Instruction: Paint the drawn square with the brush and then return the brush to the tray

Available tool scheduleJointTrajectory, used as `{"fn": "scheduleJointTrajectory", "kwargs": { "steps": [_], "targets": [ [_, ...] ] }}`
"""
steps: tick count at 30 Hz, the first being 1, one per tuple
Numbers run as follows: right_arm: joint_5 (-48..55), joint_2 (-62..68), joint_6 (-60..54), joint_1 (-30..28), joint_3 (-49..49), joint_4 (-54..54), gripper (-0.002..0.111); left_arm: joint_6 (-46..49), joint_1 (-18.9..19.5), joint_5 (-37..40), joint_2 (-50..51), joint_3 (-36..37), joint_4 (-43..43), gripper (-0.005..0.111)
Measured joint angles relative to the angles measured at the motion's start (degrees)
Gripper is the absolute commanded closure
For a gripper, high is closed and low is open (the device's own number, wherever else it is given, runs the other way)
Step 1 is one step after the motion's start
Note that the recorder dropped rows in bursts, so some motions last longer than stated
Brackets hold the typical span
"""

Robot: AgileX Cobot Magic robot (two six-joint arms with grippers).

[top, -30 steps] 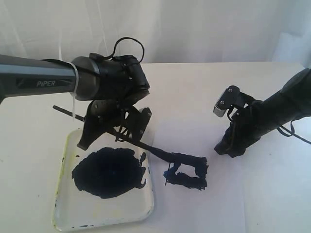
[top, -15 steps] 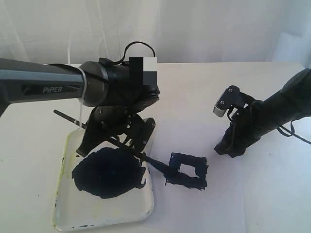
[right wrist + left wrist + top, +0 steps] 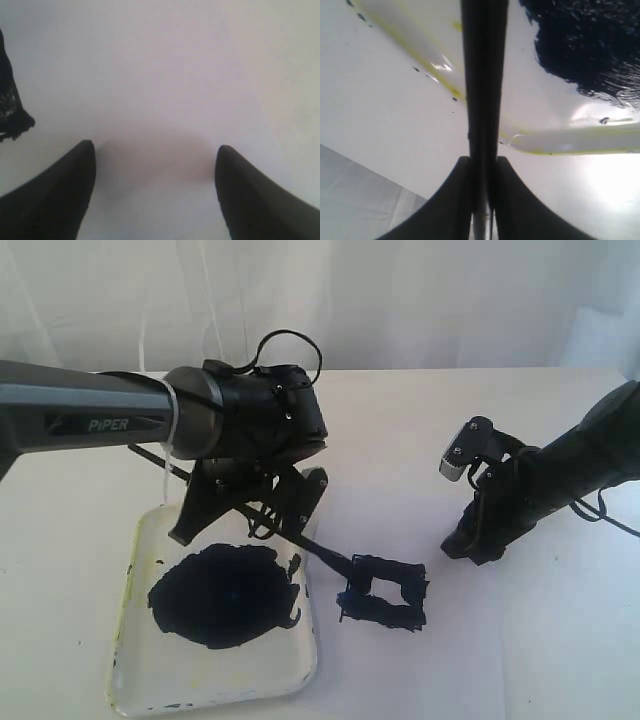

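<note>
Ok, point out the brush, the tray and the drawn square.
the brush (image 3: pixel 325 552), exterior view, on the thin shaft near the tip.
the tray (image 3: pixel 220 672), exterior view, on its bare white floor.
the drawn square (image 3: pixel 385 593), exterior view, on its middle.

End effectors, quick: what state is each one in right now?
Left end effector: closed on the brush.
Right end effector: open, holding nothing.
</note>
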Motion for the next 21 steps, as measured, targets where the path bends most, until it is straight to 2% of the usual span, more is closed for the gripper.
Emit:
{"fn": "scheduleJointTrajectory", "kwargs": {
  "steps": [5,17,21],
  "targets": [
    [0.0,0.0,0.0,0.0,0.0,0.0,0.044,-0.3,1.7,-2.8,0.0,0.0,0.5,0.107],
    [0.0,0.0,0.0,0.0,0.0,0.0,0.044,-0.4,3.0,-6.2,0.0,0.0,0.5,0.107],
    [0.0,0.0,0.0,0.0,0.0,0.0,0.044,3.5,2.7,-5.5,0.0,0.0,-4.0,0.107]
  ]
}}
